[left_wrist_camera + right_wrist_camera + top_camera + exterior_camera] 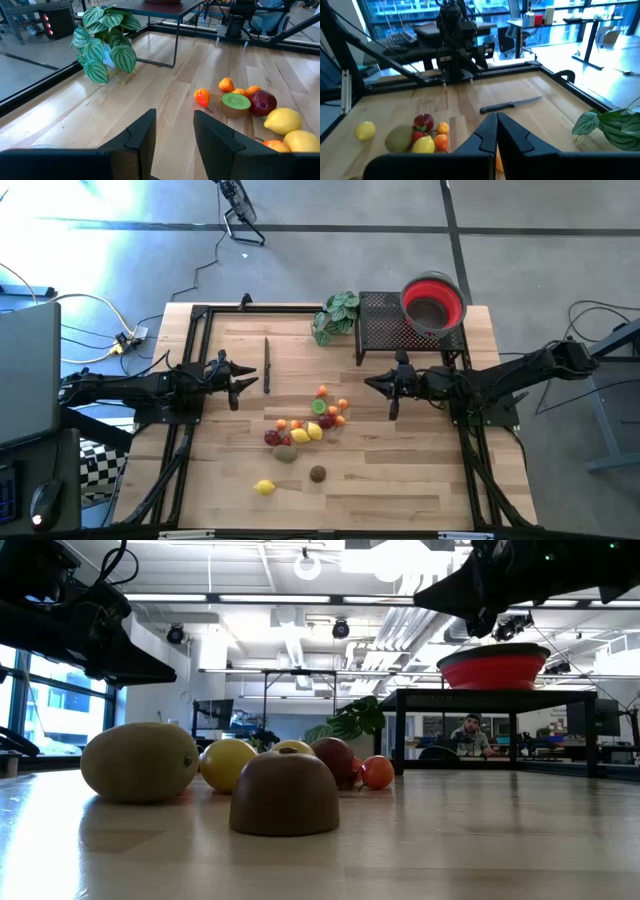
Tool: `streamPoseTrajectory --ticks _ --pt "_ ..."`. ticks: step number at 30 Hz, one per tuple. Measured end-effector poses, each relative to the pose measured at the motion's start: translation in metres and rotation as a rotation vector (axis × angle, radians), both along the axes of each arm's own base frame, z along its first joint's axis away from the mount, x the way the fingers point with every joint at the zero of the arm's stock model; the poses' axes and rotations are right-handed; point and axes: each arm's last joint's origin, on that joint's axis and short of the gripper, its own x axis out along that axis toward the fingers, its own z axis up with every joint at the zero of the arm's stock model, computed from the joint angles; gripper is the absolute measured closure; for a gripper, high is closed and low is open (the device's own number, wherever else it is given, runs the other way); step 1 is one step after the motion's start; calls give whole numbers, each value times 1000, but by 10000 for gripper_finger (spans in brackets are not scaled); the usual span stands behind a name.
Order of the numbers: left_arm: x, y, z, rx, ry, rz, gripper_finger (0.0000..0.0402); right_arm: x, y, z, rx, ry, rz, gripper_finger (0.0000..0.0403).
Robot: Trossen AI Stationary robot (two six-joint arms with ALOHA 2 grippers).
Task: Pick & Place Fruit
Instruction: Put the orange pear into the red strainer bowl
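Seen from above, the fruit (310, 423) lies in a loose cluster on the wooden table (420, 470) near its centre, with a lone yellow lemon (264, 487) at about 7 o'clock from the cluster and a brown piece (317, 473) at about 6 o'clock, both apart from the rest. Left gripper (244, 385) hovers at roughly 10 o'clock from the cluster, fingers (142, 137) parted with a clear gap and nothing between them. Right gripper (385, 386) sits at about 2 o'clock from the cluster, fingers (485, 135) clenched together on nothing. A dark knife (267, 363) lies on the table at 11 o'clock from the fruit, just beside the left gripper. Green leafy plant (337, 315) stands at 12 o'clock, next to a black mesh stand (385, 325) carrying the red bowl (433, 302).
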Motion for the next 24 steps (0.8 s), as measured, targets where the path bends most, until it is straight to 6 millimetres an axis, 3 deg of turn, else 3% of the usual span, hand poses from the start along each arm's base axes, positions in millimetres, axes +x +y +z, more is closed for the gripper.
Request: streamPoseTrajectory --ticks 11,24 --pt "0 0 0 0 0 0 274 -13 13 -17 18 -76 8 401" --pt "0 0 0 -8 -8 1 274 -14 14 -20 118 -84 1 401"
